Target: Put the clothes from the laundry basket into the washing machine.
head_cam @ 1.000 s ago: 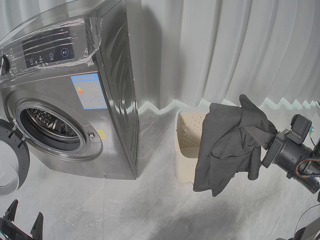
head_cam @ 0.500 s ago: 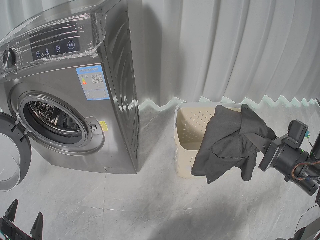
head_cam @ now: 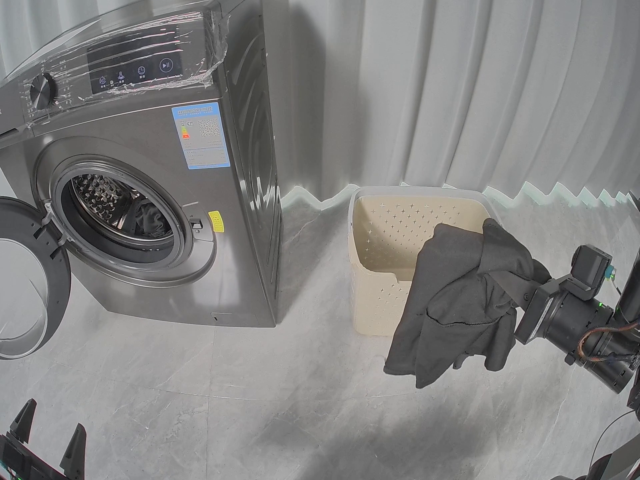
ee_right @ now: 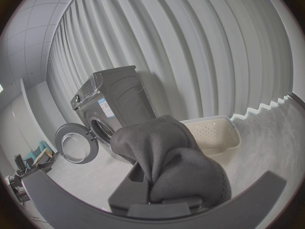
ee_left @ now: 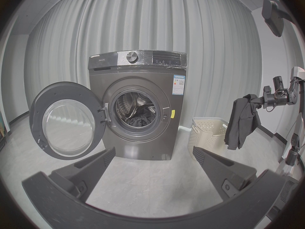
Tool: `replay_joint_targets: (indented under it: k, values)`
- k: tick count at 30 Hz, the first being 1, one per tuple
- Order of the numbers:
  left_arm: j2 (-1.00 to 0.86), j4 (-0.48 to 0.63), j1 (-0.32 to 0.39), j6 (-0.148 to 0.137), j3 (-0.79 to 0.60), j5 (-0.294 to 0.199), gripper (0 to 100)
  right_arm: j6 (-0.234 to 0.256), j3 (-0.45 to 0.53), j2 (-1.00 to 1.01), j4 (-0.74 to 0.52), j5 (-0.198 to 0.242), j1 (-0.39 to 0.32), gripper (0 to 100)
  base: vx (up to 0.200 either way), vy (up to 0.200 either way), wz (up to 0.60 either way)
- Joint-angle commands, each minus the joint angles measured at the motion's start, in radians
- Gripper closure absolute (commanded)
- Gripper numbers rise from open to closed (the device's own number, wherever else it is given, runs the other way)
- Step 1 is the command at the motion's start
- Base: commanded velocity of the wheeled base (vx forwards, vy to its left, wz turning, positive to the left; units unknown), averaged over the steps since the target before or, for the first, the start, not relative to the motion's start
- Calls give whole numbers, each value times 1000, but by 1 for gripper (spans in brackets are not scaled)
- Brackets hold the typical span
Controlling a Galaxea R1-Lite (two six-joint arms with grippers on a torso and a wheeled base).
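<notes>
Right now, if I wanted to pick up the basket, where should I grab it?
Probably the thick rim of the basket, on the side facing the washing machine, coming down from above. The top is open and that edge is bare, while the dark clothing in the right gripper hangs at the other side.

Right arm [head_cam: 587, 318] extends level, right jaws clamped on a dark garment [head_cam: 460, 301]; left jaws sit low, spread apart.
</notes>
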State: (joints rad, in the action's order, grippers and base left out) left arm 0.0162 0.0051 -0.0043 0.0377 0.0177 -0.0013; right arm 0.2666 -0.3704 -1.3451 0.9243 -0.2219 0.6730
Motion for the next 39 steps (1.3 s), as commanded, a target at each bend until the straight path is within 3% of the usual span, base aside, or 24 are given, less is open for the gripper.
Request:
replay_joint_targets:
  k: [1, 39]
  values:
    - [-16, -1, 1, 1, -16, 0, 0, 2, 10, 6, 1, 1, -3, 100, 0, 200, 0]
    - [-16, -1, 0, 4, -16, 0, 0, 13, -4, -68, 21, 16, 11, 100, 0, 200, 0]
